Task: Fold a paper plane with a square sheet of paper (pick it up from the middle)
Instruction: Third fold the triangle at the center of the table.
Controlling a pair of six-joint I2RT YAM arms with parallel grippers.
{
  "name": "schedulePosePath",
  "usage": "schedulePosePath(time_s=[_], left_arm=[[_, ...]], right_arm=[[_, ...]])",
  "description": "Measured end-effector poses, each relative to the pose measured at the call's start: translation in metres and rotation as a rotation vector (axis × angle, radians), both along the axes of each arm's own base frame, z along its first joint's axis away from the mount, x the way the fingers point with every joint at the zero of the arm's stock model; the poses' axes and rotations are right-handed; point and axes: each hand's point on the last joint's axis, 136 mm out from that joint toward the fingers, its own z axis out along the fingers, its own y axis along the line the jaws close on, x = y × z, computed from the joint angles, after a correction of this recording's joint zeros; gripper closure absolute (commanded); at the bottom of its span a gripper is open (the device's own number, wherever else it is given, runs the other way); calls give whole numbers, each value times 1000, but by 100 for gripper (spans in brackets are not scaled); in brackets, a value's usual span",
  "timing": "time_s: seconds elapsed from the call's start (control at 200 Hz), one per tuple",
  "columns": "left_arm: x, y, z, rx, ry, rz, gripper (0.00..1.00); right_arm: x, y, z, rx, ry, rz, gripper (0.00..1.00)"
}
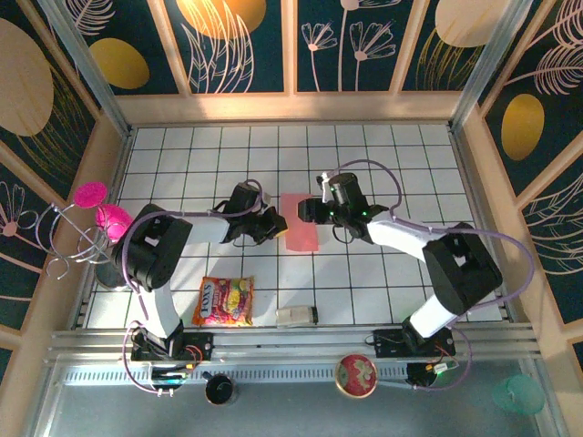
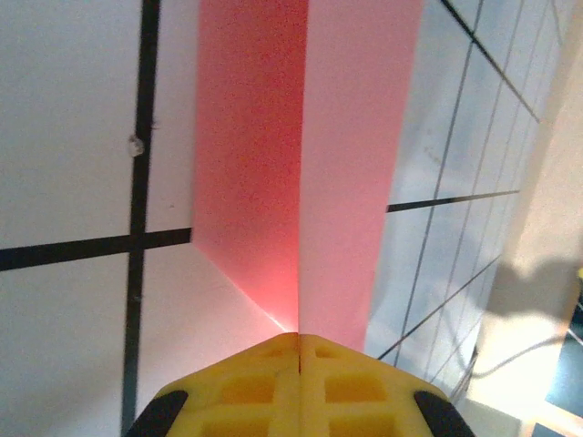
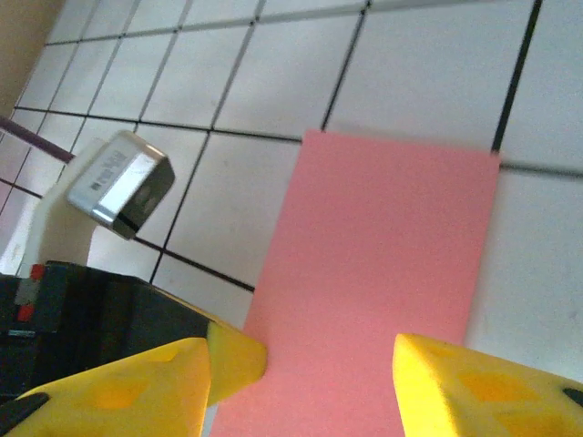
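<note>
Left wrist: left gripper (image 2: 298, 338) fingers pressed together, pinching folded paper (image 2: 273, 137) edge; right wrist: right gripper (image 3: 319, 357) fingers spread, paper between.

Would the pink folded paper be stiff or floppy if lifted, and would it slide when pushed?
Probably floppy: the pink paper looks thin and bends along a crease where the left gripper pinches it. Likely light, so a push may slide it on the smooth tiled table. The crease may stiffen it lengthwise.

Lab robot cell: gridded table (image 1: 383, 164), aluminium rail (image 1: 291, 350) (leaf-print walls (image 1: 246, 45)).
</note>
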Motion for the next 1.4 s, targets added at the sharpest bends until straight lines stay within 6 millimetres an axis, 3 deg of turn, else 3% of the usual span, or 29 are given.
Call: schedulePosePath(time_s=[0.115, 0.355, 0.476, 0.811, 1.051, 1.397], left_arm=[[2, -1, 6, -15, 0, 14, 100], [3, -1, 10, -28, 15, 34, 100], [3, -1, 11, -31, 20, 43, 100], [3, -1, 11, -34, 28, 50, 100], [3, -1, 11, -34, 28, 50, 99], [3, -1, 11, -34, 28, 50, 98]], right_arm=[[-11, 11, 2, -60, -118, 54, 42], [-54, 21, -34, -187, -236, 205, 37], [-67, 26, -42, -220, -274, 266, 31], [-73, 34, -46, -303, -403, 333, 32], [-64, 21, -63, -426, -460, 303, 33], [-67, 15, -63, -516, -564, 321, 47]])
